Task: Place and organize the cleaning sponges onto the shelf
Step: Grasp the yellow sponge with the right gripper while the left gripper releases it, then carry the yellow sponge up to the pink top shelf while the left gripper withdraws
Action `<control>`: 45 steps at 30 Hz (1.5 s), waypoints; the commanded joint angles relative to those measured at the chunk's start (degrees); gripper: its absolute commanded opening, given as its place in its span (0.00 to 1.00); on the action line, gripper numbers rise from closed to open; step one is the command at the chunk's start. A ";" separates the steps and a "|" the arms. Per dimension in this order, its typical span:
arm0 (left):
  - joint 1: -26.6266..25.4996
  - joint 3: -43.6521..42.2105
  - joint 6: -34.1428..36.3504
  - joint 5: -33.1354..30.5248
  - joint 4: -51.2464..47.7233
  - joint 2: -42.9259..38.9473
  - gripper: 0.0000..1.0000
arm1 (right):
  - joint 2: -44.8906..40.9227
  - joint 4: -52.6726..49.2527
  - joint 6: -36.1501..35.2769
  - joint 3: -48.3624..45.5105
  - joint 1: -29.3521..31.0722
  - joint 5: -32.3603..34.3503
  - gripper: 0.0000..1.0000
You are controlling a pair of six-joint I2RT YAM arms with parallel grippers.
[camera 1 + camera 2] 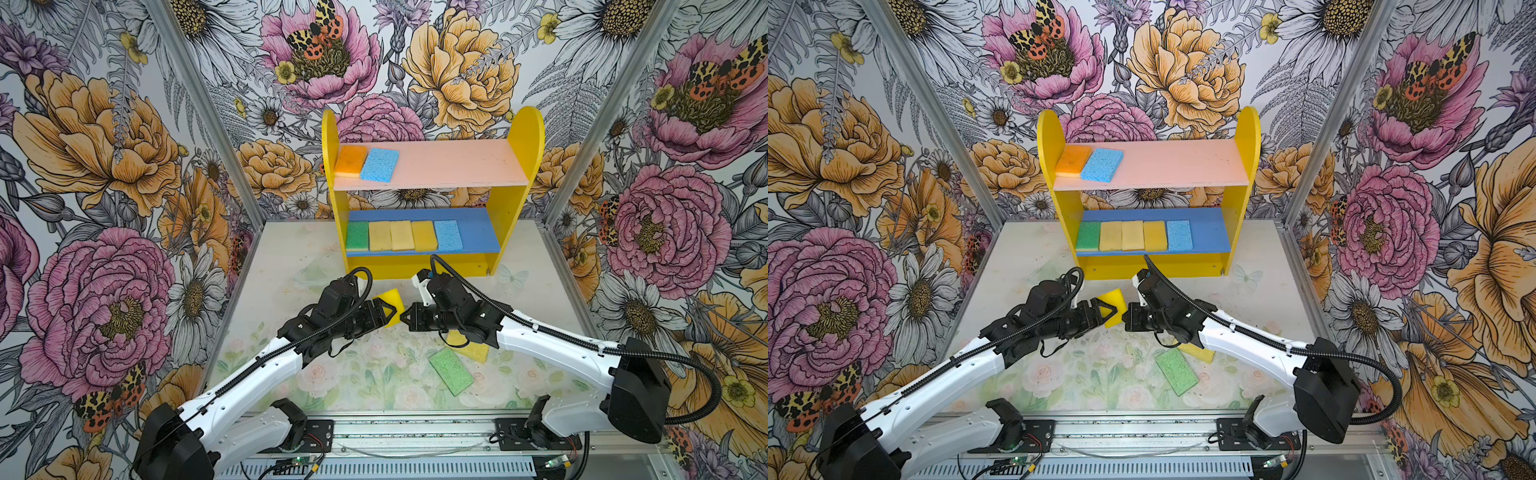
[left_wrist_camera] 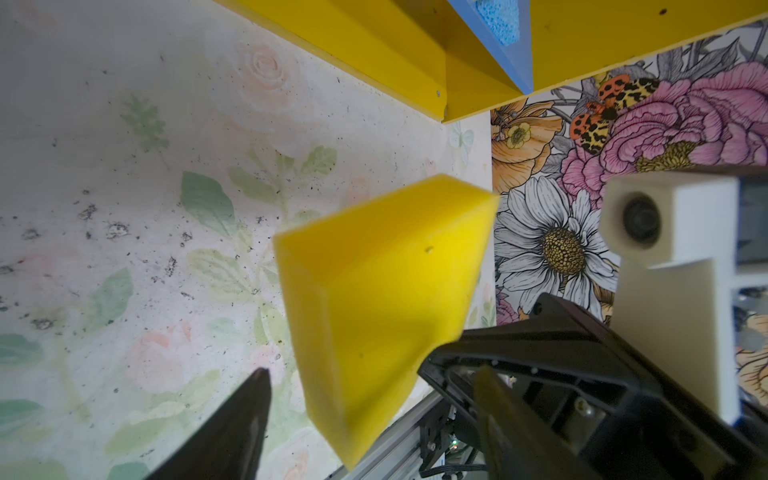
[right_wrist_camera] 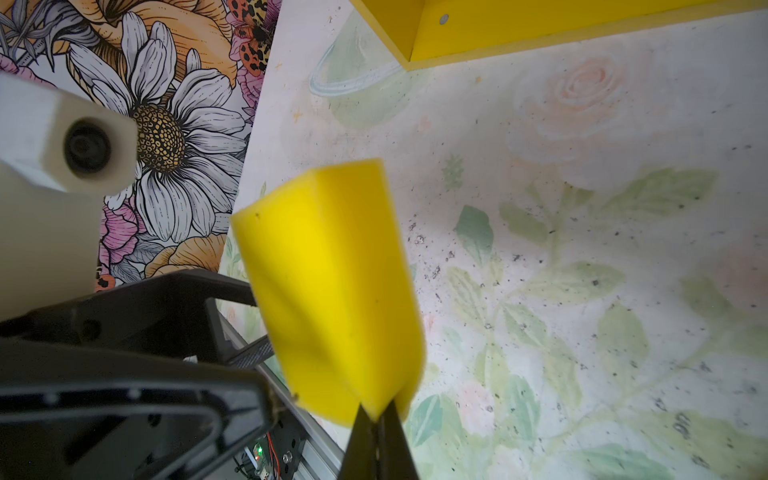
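Observation:
A bright yellow sponge [image 1: 392,301] [image 1: 1113,305] hangs above the table in front of the shelf [image 1: 515,174] [image 1: 1241,166]. My right gripper [image 1: 405,318] [image 3: 376,409] is shut on one corner of this sponge [image 3: 332,270]. My left gripper [image 1: 388,315] [image 2: 372,374] faces it with its jaws open on either side of the sponge [image 2: 382,291], gaps showing on both sides. An orange sponge [image 1: 350,160] and a blue sponge [image 1: 379,165] lie on the pink upper board. Several sponges lie in a row on the blue lower board, from a green one [image 1: 357,236] to a blue one [image 1: 448,235].
A green sponge [image 1: 451,371] lies loose on the table at the front right. A yellow sponge [image 1: 471,349] lies partly under my right arm. Floral walls close in the table on three sides. The right part of the pink board [image 1: 465,162] is bare.

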 commanded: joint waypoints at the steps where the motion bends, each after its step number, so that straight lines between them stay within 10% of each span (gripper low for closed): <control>1: 2.06 0.83 0.85 1.16 -0.27 -2.99 0.99 | -1.59 -0.57 -0.17 1.53 0.40 1.99 0.00; 20: 23.90 -4.86 3.49 11.06 -9.94 -21.38 0.99 | -5.03 -9.57 -5.24 13.19 -0.97 6.86 0.00; 45: 26.14 -9.80 7.91 15.95 -12.77 -21.06 0.99 | 22.54 -19.58 -11.61 69.71 -20.01 -1.37 0.00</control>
